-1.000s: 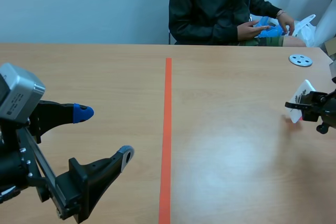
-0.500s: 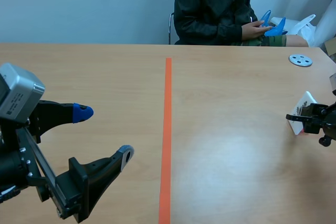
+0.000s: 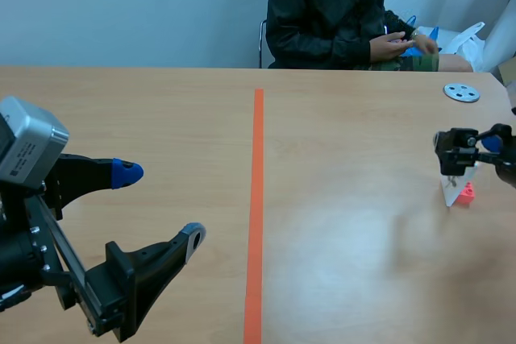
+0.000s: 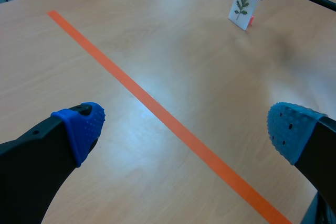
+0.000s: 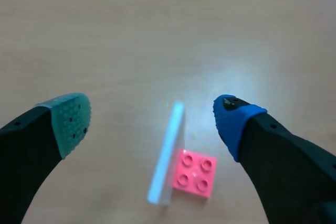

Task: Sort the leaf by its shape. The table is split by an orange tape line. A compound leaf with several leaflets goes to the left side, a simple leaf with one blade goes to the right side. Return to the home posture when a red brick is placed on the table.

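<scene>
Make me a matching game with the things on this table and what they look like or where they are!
Things:
1 leaf card
2 brick
3 disc
4 right end effector

Clues:
A grey, flat, at the table's far right
B black, open, above the card
C white, standing on its edge
D pink, against the card's foot

Pairs: 1-C, 2-D, 3-A, 4-B

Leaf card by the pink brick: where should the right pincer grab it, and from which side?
Grip the leaf card by its upper edge, coming down from above. It stands thin and upright beside the pink brick, leaving both flat faces free up there. The right pincer is open over it, one finger on each side, so closing should pinch across its thickness.
</scene>
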Motion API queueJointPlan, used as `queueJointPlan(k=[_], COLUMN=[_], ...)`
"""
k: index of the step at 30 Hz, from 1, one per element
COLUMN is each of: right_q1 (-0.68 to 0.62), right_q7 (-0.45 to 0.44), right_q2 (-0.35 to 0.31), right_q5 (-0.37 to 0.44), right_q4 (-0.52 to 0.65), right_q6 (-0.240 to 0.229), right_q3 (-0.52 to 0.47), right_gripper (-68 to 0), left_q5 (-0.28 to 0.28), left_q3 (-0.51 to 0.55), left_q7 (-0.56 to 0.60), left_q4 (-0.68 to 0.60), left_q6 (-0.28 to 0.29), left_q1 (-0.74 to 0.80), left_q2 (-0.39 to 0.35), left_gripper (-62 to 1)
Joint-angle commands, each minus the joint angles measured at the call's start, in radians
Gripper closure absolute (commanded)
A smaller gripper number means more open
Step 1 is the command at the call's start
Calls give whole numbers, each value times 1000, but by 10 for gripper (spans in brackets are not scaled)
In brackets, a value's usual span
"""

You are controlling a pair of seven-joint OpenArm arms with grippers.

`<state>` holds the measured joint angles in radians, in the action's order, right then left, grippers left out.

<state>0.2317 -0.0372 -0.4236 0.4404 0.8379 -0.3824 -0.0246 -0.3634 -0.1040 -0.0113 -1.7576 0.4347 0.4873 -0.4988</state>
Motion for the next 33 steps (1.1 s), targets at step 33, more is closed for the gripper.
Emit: queueJointPlan(k=[33], right_q1=[-538], right_q7=[276], right_q2=[-35], right_q5=[226], right_q4=[937], right_q6=[-188], right_q3=[34], right_gripper=[-679], left_q5=[-11], left_q3=[4], left_q7=[9], left_q4=[-2], left_q6=[-106], left_q1=[-8], left_q2=[3], left_gripper=[-623])
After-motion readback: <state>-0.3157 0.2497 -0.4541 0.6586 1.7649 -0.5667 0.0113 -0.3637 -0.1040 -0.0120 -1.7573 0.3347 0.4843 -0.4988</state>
